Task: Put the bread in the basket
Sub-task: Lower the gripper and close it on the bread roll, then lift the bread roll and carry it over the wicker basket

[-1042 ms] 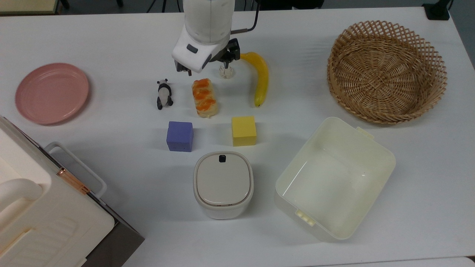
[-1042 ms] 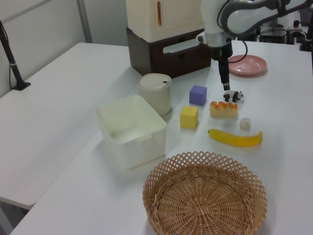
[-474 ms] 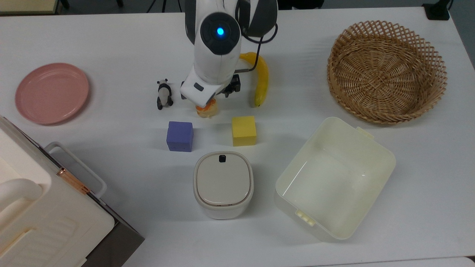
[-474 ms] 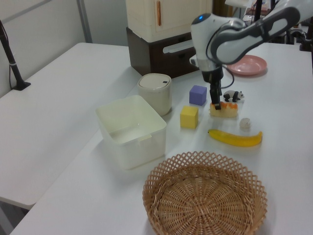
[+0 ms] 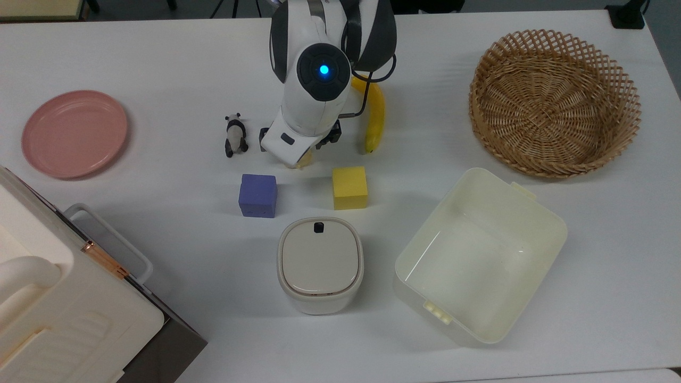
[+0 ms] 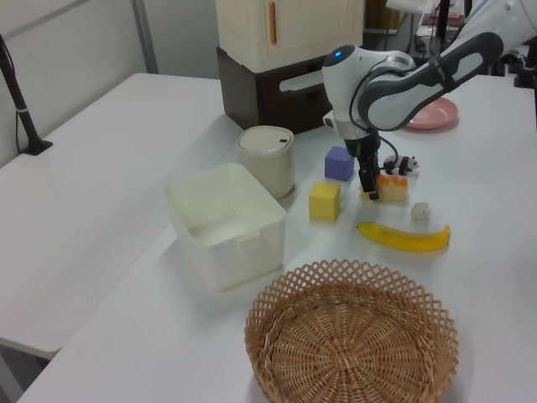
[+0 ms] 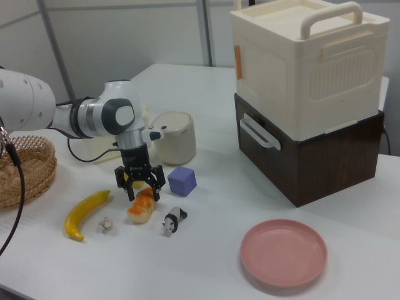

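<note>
Right view shows the gripper (image 7: 141, 192) spread wide over the small tan-and-orange toy bread (image 7: 141, 205) lying on the white table (image 7: 212, 262), ready to pinch. The round woven wicker basket (image 7: 25, 169) waits well apart.

Bread (image 7: 141, 206): small oblong loaf, pale tan with orange-brown patches on top, lying flat on the table directly beneath the gripper (image 7: 141, 192), apparently between its spread fingers. Basket (image 5: 554, 102): round light-brown wicker, lattice rim, upright, well apart from the gripper.
</note>
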